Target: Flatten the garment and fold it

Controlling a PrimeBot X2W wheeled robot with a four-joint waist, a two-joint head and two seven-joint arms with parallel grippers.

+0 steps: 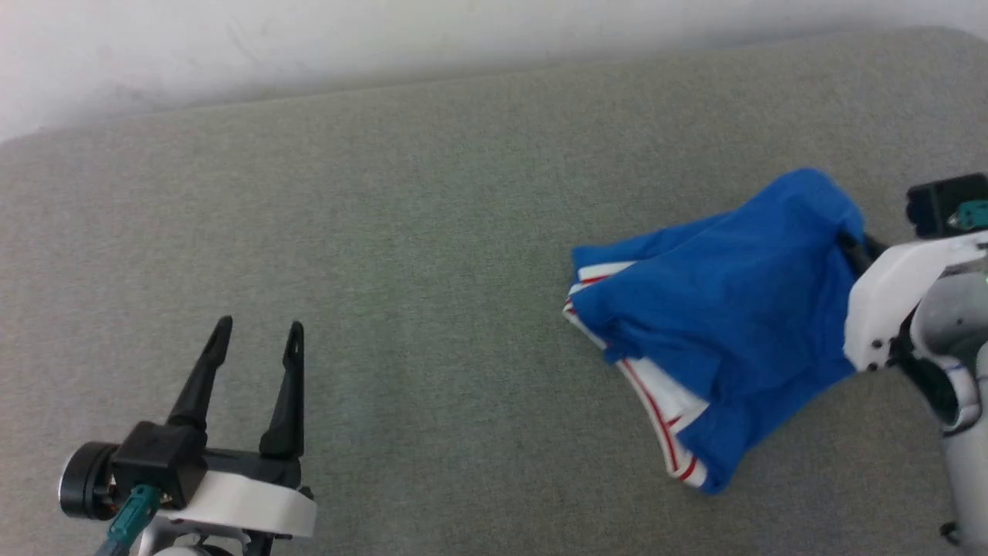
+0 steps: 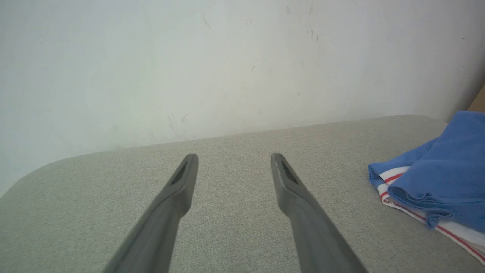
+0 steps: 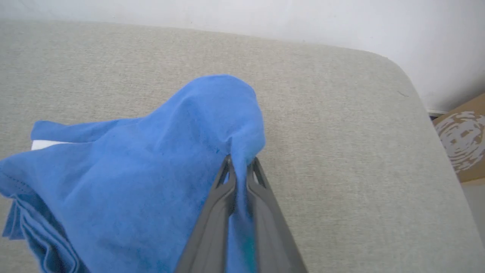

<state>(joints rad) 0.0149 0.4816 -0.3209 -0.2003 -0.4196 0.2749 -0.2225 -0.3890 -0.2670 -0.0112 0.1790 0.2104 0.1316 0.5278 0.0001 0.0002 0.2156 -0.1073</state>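
On the grey surface, right tool pinches a raised fold of the bunched blue garment; left tool hovers well apart, jaws spread wide

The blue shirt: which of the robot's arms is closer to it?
Right. The right tool is shut on the shirt; the left tool stands open over the grey surface, apart from it.
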